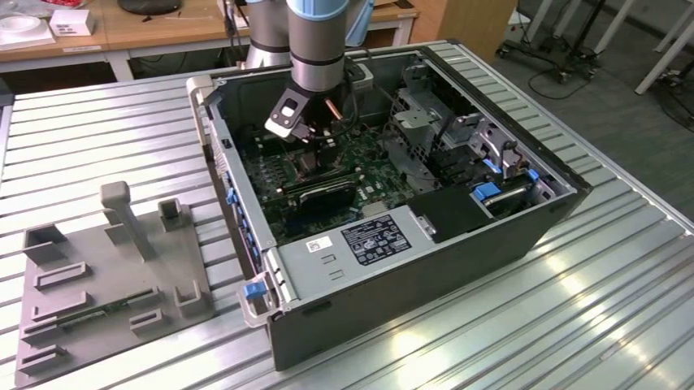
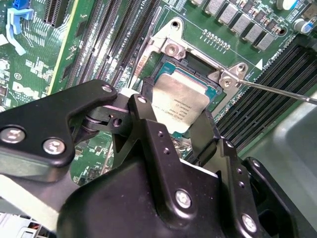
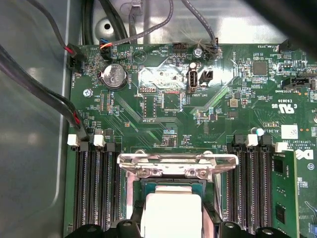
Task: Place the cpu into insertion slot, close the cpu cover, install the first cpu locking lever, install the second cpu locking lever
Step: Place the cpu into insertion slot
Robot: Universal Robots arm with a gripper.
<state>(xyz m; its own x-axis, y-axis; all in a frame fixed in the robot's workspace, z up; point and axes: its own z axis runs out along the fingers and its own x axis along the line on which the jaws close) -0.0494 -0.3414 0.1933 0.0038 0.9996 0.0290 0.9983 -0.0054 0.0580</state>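
Second wrist view: the pincer [image 2: 174,118] is clamped on the cpu [image 2: 181,99], gripping it by two opposite edges, likely so the flat top and the underside stay untouched. The chip hangs just over the insertion slot [image 2: 199,69] and looks slightly tilted. I judge it not seated, and cannot tell whether a corner touches. Beyond it the cpu cover [image 2: 167,42] stands swung up on its hinge side, leaving the socket open from above. A thin locking lever [image 2: 280,92] juts out free, unlatched, which lets the cover stand.

First wrist view: memory slots [image 3: 94,191] flank the socket on the circuit board [image 3: 163,114].

Exterior view: the arm [image 1: 320,41] reaches down into the open computer case [image 1: 412,284], which lies on its side mid-bench [image 1: 607,317]. A grey fixture [image 1: 109,276] sits by the bench's corner at the exterior view's left.
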